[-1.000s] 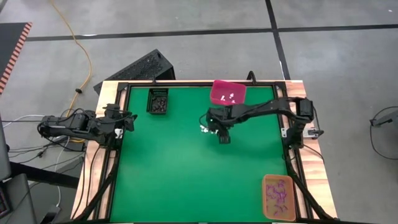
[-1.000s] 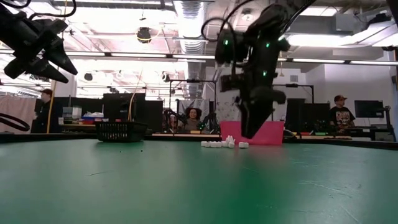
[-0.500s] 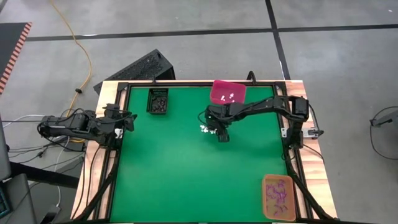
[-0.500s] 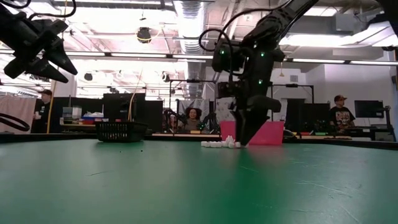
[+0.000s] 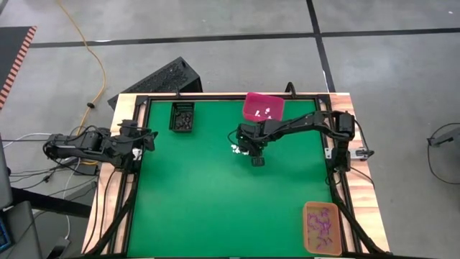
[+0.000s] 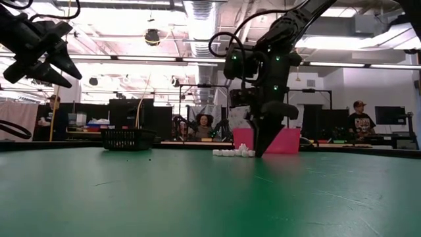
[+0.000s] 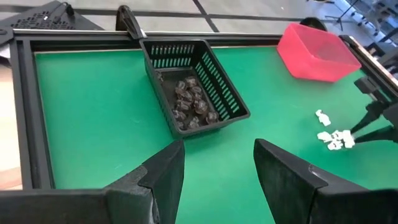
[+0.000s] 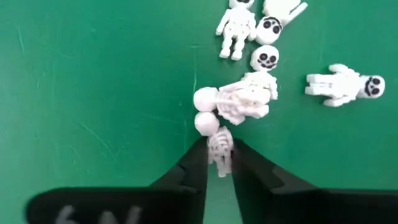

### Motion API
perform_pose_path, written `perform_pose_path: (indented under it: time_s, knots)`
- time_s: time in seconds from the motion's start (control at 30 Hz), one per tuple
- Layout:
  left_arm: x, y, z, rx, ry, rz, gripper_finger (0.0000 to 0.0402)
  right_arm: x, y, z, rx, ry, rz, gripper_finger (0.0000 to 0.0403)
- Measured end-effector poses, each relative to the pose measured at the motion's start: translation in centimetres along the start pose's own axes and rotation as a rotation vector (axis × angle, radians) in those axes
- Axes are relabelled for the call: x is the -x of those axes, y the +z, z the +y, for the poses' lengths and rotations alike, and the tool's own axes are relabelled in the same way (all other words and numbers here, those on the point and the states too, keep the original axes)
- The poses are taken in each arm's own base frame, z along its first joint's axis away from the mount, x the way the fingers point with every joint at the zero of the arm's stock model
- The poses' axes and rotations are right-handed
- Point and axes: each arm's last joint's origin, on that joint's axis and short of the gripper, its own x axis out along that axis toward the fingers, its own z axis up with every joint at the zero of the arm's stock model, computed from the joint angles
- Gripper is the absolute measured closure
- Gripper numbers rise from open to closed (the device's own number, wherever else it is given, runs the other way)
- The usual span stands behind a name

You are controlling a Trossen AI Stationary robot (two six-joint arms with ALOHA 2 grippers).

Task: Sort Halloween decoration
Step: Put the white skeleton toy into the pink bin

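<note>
Surface: green table (image 5: 194, 194).
Right gripper (image 8: 217, 163): fingers pinch a white skeleton (image 8: 219, 151).
Just ahead: more white skeletons (image 8: 239, 99).
Left gripper (image 7: 217, 168): parted, well apart.

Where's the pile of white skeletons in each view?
High: white skeletons at mid-table, by the right gripper.
Low: low row on the mat, in front of the pink bin.
Left wrist: small cluster far right, below the pink bin.
Right wrist: upper middle and right, one between the fingertips.
Shared landmark: the pink bin, absent only from the right wrist view.
</note>
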Motion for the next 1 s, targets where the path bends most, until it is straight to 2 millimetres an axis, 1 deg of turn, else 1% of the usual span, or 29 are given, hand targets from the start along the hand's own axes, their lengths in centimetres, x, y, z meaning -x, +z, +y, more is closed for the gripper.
perform_pose_path:
  time_s: [0.07,0.13,0.23,0.33,0.4,0.53,0.6,0.73,0.8,1.0]
  knots:
    - [0.0,0.0,0.0,0.001,0.002,-0.003,0.0219,0.0,0.0,0.0,-0.032,0.005,0.003,0.0336]
    - [0.0,0.0,0.0,0.001,0.004,-0.006,0.0219,0.1,0.0,0.1,-0.061,0.018,-0.005,0.0354]
    - [0.0,0.0,0.0,-0.009,0.003,-0.006,0.0219,0.3,0.0,0.1,-0.101,0.02,-0.012,0.0361]
    - [0.0,0.0,0.1,-0.011,0.006,0.001,0.0219,1.0,0.0,0.1,-0.139,0.03,-0.031,0.036]
    - [0.0,-0.1,0.1,-0.008,0.007,0.007,0.0219,1.9,-0.1,0.4,-0.162,0.049,-0.043,0.0358]
    - [0.0,-0.1,0.1,-0.005,0.005,0.009,0.0219,5.3,0.2,0.6,-0.179,0.037,-0.15,0.0358]
    - [0.0,-0.1,0.1,-0.003,0.001,0.015,0.0219,6.6,0.1,0.5,-0.203,0.025,-0.188,0.0358]
    - [0.0,-0.1,0.1,0.024,0.0,0.018,0.0219,8.8,0.2,-0.6,-0.273,-0.043,-0.301,0.0358]
    - [0.0,-0.1,0.1,0.029,0.0,0.018,0.0219,9.7,0.2,-1.5,-0.321,-0.093,-0.36,0.0358]
    - [0.0,-0.1,0.1,0.03,0.0,0.018,0.0219,10.5,0.0,-4.7,-0.486,-0.178,-0.472,0.0357]
